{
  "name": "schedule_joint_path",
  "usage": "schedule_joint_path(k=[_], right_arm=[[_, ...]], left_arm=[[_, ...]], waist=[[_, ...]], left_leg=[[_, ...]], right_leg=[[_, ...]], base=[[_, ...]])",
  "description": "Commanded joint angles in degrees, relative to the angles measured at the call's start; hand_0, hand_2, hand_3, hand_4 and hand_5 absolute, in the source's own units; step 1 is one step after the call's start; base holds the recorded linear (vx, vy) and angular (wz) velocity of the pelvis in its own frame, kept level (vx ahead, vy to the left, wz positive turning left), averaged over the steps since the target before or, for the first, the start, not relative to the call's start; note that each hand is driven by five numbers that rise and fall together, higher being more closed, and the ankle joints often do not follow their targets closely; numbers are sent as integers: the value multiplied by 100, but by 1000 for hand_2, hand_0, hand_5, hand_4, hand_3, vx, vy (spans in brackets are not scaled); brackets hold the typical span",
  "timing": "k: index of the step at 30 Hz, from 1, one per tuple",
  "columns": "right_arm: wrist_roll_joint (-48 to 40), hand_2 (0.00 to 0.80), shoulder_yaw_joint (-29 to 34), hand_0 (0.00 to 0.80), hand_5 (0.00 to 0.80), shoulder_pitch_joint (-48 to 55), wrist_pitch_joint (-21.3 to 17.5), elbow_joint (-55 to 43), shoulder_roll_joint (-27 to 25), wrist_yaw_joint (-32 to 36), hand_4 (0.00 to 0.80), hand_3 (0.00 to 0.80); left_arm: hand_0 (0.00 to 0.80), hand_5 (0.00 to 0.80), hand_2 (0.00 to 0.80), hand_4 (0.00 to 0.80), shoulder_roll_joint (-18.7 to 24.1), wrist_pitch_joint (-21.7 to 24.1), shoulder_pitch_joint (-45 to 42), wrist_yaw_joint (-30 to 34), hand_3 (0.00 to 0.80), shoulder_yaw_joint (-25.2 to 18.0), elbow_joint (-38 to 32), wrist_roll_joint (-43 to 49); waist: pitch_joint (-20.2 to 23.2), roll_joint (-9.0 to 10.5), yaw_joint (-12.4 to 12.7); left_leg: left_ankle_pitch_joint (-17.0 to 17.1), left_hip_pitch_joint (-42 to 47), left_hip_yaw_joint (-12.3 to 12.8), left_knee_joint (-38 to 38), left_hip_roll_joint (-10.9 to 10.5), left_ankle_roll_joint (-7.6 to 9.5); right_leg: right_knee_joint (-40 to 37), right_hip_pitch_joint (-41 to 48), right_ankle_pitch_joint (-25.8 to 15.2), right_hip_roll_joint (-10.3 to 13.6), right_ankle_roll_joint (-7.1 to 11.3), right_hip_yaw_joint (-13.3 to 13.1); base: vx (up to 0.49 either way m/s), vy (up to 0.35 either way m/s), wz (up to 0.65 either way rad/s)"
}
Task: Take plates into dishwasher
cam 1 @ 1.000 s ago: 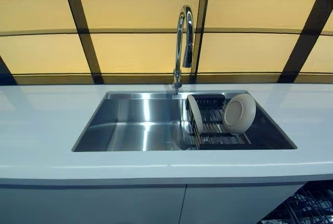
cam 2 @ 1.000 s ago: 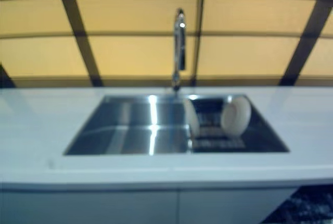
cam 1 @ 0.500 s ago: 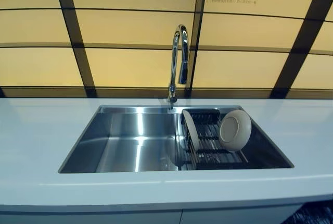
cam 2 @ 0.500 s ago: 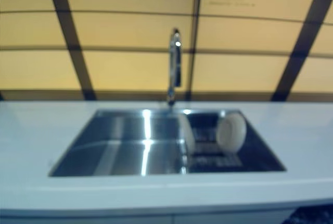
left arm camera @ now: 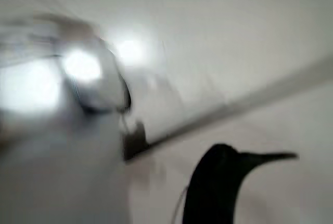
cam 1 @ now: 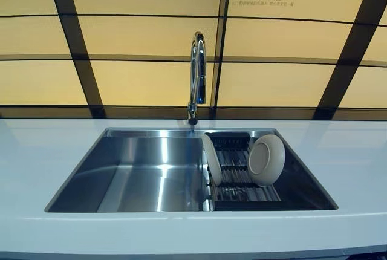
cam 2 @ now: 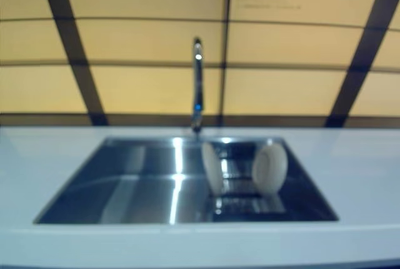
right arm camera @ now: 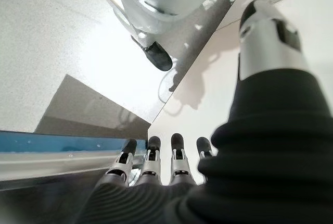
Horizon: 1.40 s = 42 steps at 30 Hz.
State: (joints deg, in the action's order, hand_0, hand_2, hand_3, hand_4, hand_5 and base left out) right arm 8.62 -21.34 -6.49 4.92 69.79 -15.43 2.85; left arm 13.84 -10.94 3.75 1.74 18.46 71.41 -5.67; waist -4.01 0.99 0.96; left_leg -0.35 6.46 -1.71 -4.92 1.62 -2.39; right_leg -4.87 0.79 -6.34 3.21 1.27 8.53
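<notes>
Two pale plates stand in a black dish rack (cam 1: pixel 239 178) in the right half of a steel sink (cam 1: pixel 130 172). A flat plate (cam 1: pixel 211 158) stands edge-on at the rack's left end. A deeper, bowl-like plate (cam 1: pixel 266 159) leans at the rack's right end. Neither hand shows in the eye views. In the right wrist view my right hand (right arm camera: pixel 176 162) hangs over a pale floor with straight fingers, its thumb (right arm camera: pixel 265 36) apart, holding nothing. The left wrist view is a blur with only a dark part of my left hand (left arm camera: pixel 216 187).
A tall chrome faucet (cam 1: pixel 196 72) rises behind the middle of the sink. A white counter (cam 1: pixel 36 151) runs all round the sink. A yellow panelled wall (cam 1: pixel 139 36) with dark strips stands behind it.
The camera has tilted up and shifted: the sink sits lower and more to the left, and the dishwasher rack at the lower right has left the view. The plates have not moved.
</notes>
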Motion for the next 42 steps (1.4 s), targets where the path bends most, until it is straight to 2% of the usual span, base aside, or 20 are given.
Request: schedule_joint_path(k=[1, 3, 4, 7, 9, 10, 14, 16, 20, 23, 26, 30, 32, 39, 40, 41, 42], right_arm=[[532, 0, -405, 0, 0, -317, -822, -463, -147, 618, 0, 0], [715, 0, -647, 0, 0, -359, -960, -1228, -418, 1150, 0, 0], [532, 0, -761, 0, 0, -379, -1031, -1633, -590, 1500, 0, 0], [-66, 0, -741, 0, 0, -371, -1054, -3218, -1539, 2689, 0, 0], [-147, 0, -725, 0, 0, -365, -1070, -3354, -1650, 2810, 0, 0], [-691, 0, -608, 0, 0, -352, -939, -4056, -2168, 3391, 0, 0], [-1542, 0, -262, 0, 0, -268, -778, -5088, -2829, 4447, 0, 0], [-2072, 0, -93, 0, 0, -303, -537, -5533, -2986, 5014, 0, 0], [-2746, 0, 27, 0, 0, -493, -91, -6028, -3054, 5886, 0, 0], [-3066, 0, 37, 0, 0, -684, 147, -6134, -2943, 6137, 0, 0], [-3023, 0, 19, 0, 0, -769, 266, -6155, -2878, 6290, 0, 0], [-3344, 0, -63, 0, 0, -945, 716, -6223, -2820, 6856, 0, 0], [-3765, 0, -150, 0, 0, -1075, 1170, -6318, -2626, 7260, 0, 0], [-5322, 0, -138, 0, 0, -1234, 1866, -6609, -1988, 6941, 0, 0], [-5784, 0, -96, 0, 0, -1239, 2115, -6747, -1793, 6709, 0, 0], [-5869, 0, -82, 0, 0, -1236, 2133, -6764, -1748, 6653, 0, 0], [-6357, 0, 12, 0, 0, -1226, 2201, -6843, -1451, 6293, 0, 0]], left_arm=[[0, 0, 0, 0, 117, -52, 478, 58, 0, 108, 163, 221], [0, 0, 0, 0, 255, -151, 496, 116, 0, 141, -9, 254], [0, 0, 0, 0, 345, -194, 493, 155, 0, 153, -99, 292], [0, 0, 0, 0, 664, -283, 373, 314, 0, 90, -361, 478], [0, 0, 0, 0, 683, -286, 351, 322, 0, 81, -380, 492], [0, 0, 0, 0, 755, -299, 266, 345, 0, 35, -428, 499], [0, 0, 0, 0, 799, -215, 70, 367, 0, -161, -379, 554], [0, 0, 0, 0, 793, -152, 2, 370, 0, -233, -308, 582], [0, 0, 0, 0, 759, 41, -107, 337, 0, -319, -137, 643], [0, 0, 0, 0, 718, 175, -185, 309, 0, -353, -26, 723], [0, 0, 0, 0, 681, 228, -229, 289, 0, -362, 28, 746], [0, 0, 0, 0, 657, 306, -257, 283, 0, -338, 121, 771], [0, 0, 0, 0, 649, 369, -237, 297, 0, -304, 224, 807], [0, 0, 0, 0, 565, 516, -236, 278, 0, -269, 440, 855], [0, 0, 0, 0, 536, 537, -249, 260, 0, -258, 477, 847], [0, 0, 0, 0, 531, 544, -252, 259, 0, -258, 487, 849], [0, 0, 0, 0, 473, 591, -266, 232, 0, -255, 561, 863]], waist=[[-267, 133, 150], [-322, 188, 172], [-345, 222, 190], [-383, 347, 186], [-383, 357, 184], [-369, 405, 154], [-310, 461, 71], [-271, 480, 36], [-207, 502, 30], [-151, 506, 63], [-108, 505, 80], [-74, 507, 113], [-46, 509, 146], [8, 490, 204], [24, 481, 211], [26, 478, 213], [54, 457, 214]], left_leg=[[6, -263, 206, 112, -225, 399], [6, -312, 203, 154, -212, 388], [11, -336, 201, 170, -201, 384], [27, -338, 218, 167, -164, 366], [29, -334, 224, 162, -159, 361], [45, -314, 250, 117, -145, 340], [53, -250, 314, 40, -135, 301], [53, -217, 355, 8, -132, 284], [24, -165, 418, -8, -117, 253], [-3, -124, 436, -8, -112, 230], [-21, -107, 437, -8, -116, 223], [-27, -90, 453, -8, -110, 205], [-38, -64, 439, -8, -116, 194], [-64, -37, 428, -8, -115, 186], [-69, -28, 428, -8, -112, 187], [-70, -27, 429, -8, -112, 186], [-82, -19, 434, -8, -111, 188]], right_leg=[[400, -129, 201, 278, 486, -97], [404, -140, 188, 286, 511, -89], [405, -148, 175, 286, 525, -73], [384, -123, 138, 257, 566, -39], [378, -114, 137, 252, 569, -38], [345, -80, 138, 233, 574, -46], [293, -17, 153, 208, 567, -58], [276, 8, 172, 197, 560, -75], [231, 79, 209, 188, 556, -59], [192, 147, 237, 192, 551, -39], [146, 198, 255, 190, 542, -44], [116, 252, 274, 197, 527, -3], [91, 307, 293, 198, 519, 14], [43, 377, 324, 203, 520, 22], [39, 389, 333, 201, 521, 20], [38, 393, 336, 201, 521, 19], [25, 407, 348, 199, 522, 6]], base=[[2, -70, 1], [-12, -100, 0], [-19, -138, 1], [6, -118, 8], [13, -37, 12], [16, -22, 11], [13, 0, 2], [15, 13, -2], [11, 16, -6], [9, 5, -2], [21, 14, -5], [17, 20, -5], [34, 20, -5], [4, 4, -1], [0, 0, 0], [0, 0, 0], [18, 20, -4]])
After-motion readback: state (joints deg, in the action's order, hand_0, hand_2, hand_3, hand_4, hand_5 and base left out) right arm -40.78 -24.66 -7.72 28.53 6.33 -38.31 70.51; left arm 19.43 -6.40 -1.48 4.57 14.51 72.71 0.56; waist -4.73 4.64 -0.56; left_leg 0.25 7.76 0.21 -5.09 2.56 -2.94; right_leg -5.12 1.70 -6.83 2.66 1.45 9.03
